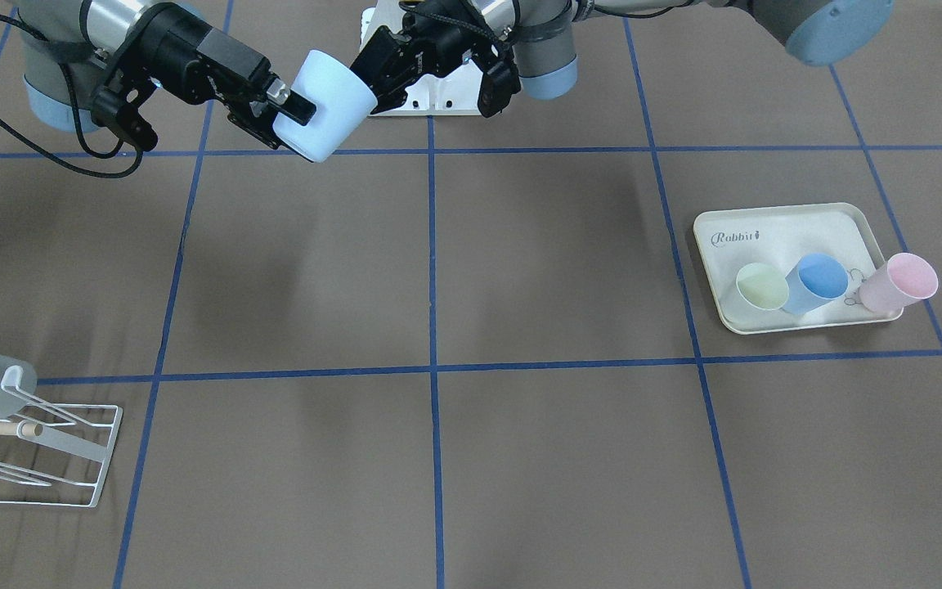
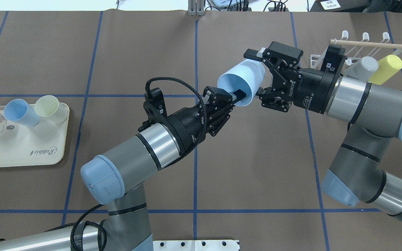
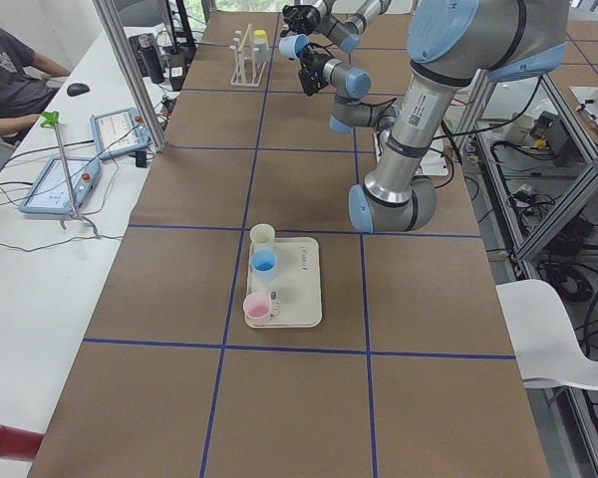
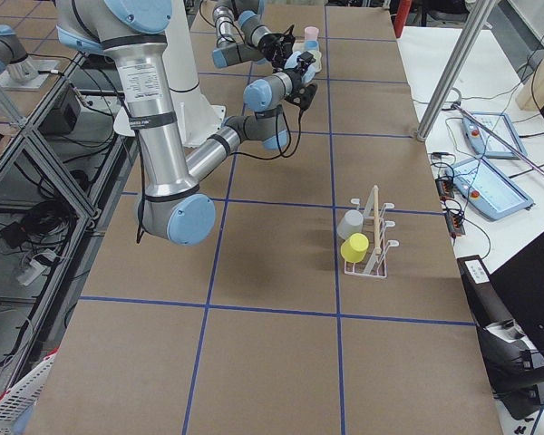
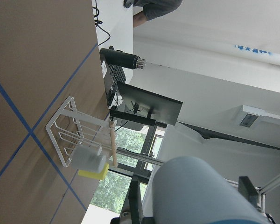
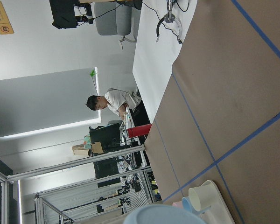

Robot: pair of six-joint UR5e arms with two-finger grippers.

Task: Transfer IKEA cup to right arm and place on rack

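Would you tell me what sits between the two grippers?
The pale blue cup, held in the air: the left gripper pinches its rim, the right gripper straddles its base. The overhead view shows it.

Overhead: behind the robot, looking forward and down — tray (image 2: 12,146) left, rack (image 2: 365,43) far right.
Front-facing: opposite side, steeply down; same table (image 1: 520,270), mirrored.
Side views: high at each table end, distant, looking lengthwise.
Wrist views: rolled sideways, close — pale blue cup (image 5: 200,191) at both lower edges.
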